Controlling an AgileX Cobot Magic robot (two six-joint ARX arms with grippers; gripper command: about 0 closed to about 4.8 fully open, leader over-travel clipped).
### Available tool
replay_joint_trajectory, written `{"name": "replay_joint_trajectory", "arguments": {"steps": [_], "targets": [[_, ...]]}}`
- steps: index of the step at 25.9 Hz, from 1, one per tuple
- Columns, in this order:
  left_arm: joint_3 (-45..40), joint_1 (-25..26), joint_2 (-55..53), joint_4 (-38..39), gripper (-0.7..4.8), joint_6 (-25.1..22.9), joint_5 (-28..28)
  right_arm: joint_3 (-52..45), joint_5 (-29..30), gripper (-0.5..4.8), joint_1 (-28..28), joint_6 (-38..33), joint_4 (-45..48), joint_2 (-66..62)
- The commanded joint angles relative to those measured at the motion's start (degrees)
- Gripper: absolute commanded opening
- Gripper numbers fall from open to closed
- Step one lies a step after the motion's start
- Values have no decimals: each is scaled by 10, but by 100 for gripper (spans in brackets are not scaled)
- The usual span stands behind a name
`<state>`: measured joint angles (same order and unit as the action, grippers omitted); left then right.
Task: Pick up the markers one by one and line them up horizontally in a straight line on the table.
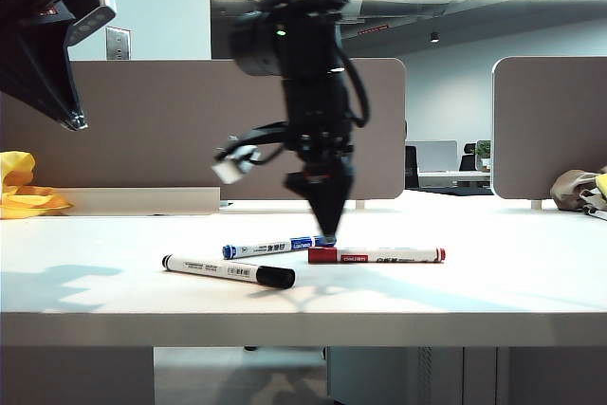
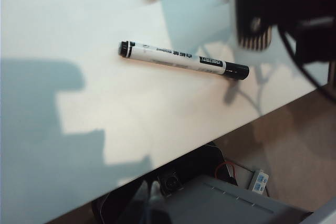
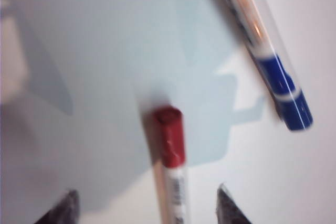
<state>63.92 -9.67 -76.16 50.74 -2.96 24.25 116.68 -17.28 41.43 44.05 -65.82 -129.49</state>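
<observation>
Now the right gripper (image 3: 144,205) stands wide open over the red-capped white marker (image 1: 377,255), which lies flat on the big white table (image 1: 95,263), so I think this pen is about to be picked up. The blue-capped white marker (image 1: 270,248) lies just beside it, nearly end to end. The black-capped white marker (image 1: 228,270) lies in front, slanted. Three markers, one table. The left gripper (image 1: 74,120) waits up high on the left, pinched closed and empty.

Red marker between parted fingertips
The right gripper (image 3: 146,205) straddles the red marker (image 3: 170,174) on the table (image 3: 94,40); the blue marker (image 3: 278,77) lies beside, apart.
</observation>
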Motion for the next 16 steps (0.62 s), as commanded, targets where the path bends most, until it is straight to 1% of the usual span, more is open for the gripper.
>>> {"name": "replay_joint_trajectory", "arguments": {"steps": [1, 3, 4, 5, 6, 7, 10, 14, 16], "targets": [[2, 0, 2, -4, -5, -1, 2, 7, 23, 334, 27, -50, 15, 7], [2, 0, 2, -2, -5, -1, 2, 8, 33, 334, 39, -66, 21, 7], [2, 0, 2, -2, -5, -1, 2, 16, 42, 334, 48, -88, 19, 7], [2, 0, 2, -2, -5, -1, 2, 22, 58, 333, 49, -110, 20, 7], [2, 0, 2, -2, -5, -1, 2, 34, 98, 333, 51, -161, 21, 7], [2, 0, 2, -2, -5, -1, 2, 43, 121, 331, 51, -196, 25, 7], [2, 0, 2, 0, -5, -1, 2, 66, 164, 313, 45, -258, 31, 7], [2, 1, 2, -1, -5, -2, -4, 93, 228, 305, 35, -289, 22, 7], [2, 2, 3, -7, -5, -2, -27, 100, 258, 305, 30, -306, 14, 7]]}}
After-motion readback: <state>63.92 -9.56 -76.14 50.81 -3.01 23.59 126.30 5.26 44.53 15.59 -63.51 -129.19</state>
